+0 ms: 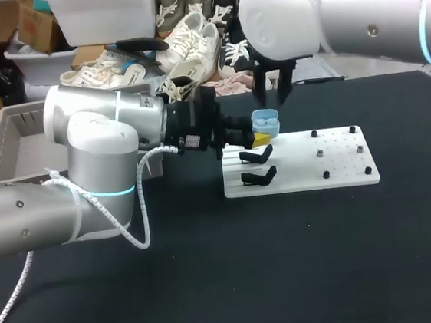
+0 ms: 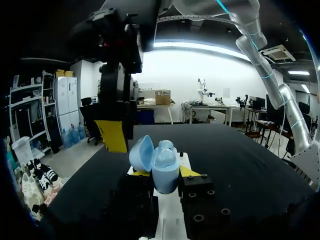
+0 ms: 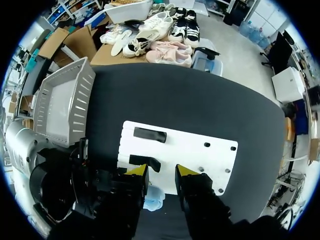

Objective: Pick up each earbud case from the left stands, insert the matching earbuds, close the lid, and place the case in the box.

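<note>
While the left gripper (image 2: 164,172) is clamping the open pale blue plastic earbud case (image 2: 165,176), the right gripper (image 3: 161,171) is hovering above, fingers apart. Likely steadying for closing the lid.

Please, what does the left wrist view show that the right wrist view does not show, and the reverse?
Only the left wrist view: the earbud case seen from the side, its lid open, gripped between the yellow tips of the left claw. Only the right wrist view: the grey box and two black stands on the white board, seen from above. Both: the blue case, the board, and the open right claw above the case.
</note>
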